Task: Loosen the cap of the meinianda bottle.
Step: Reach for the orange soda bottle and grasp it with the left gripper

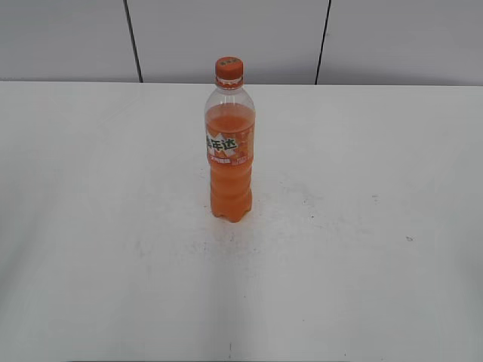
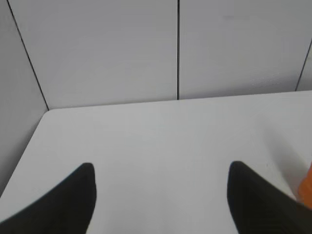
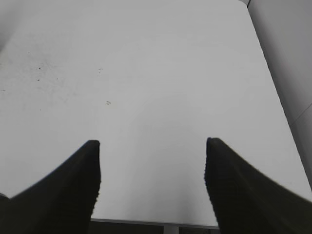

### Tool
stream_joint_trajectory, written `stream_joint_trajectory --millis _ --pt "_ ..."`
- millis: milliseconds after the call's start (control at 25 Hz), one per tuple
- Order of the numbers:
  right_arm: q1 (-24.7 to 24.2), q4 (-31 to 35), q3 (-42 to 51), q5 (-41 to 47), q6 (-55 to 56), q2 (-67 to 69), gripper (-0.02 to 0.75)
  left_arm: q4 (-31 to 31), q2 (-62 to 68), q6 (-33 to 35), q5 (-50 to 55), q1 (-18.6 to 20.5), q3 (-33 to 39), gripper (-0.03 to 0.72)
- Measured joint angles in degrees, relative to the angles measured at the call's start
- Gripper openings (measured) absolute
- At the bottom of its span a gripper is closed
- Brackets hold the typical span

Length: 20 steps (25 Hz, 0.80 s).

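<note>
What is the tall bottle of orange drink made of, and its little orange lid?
The tall clear bottle of orange drink looks like thin glossy plastic: you can see the liquid through it, and its waist is ribbed. The small round orange cap seems to be opaque, harder plastic with a duller finish.

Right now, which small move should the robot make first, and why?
Probably bring the left gripper toward the meinianda bottle to steady it. The bottle stands upright and untouched on the table, the cap is on, and both grippers, including the right gripper, are open and hold nothing.
</note>
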Motion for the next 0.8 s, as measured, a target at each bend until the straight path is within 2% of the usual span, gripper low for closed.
stream_joint_trajectory --millis 160,480,520,600,800 --pt "0.00 0.00 0.00 0.00 0.00 0.00 0.503 0.73 10.47 0.44 -14.32 0.00 0.00 0.509" --pt "0.00 0.00 0.00 0.00 0.00 0.00 0.503 2.22 29.11 0.44 -34.36 0.00 0.00 0.509" --pt "0.00 0.00 0.00 0.00 0.00 0.00 0.503 2.89 35.83 0.44 -39.82 0.00 0.00 0.509" --pt "0.00 0.00 0.00 0.00 0.00 0.00 0.503 2.89 37.93 0.44 -42.17 0.00 0.00 0.509" --pt "0.00 0.00 0.00 0.00 0.00 0.00 0.503 3.04 49.80 0.44 -59.01 0.00 0.00 0.509"
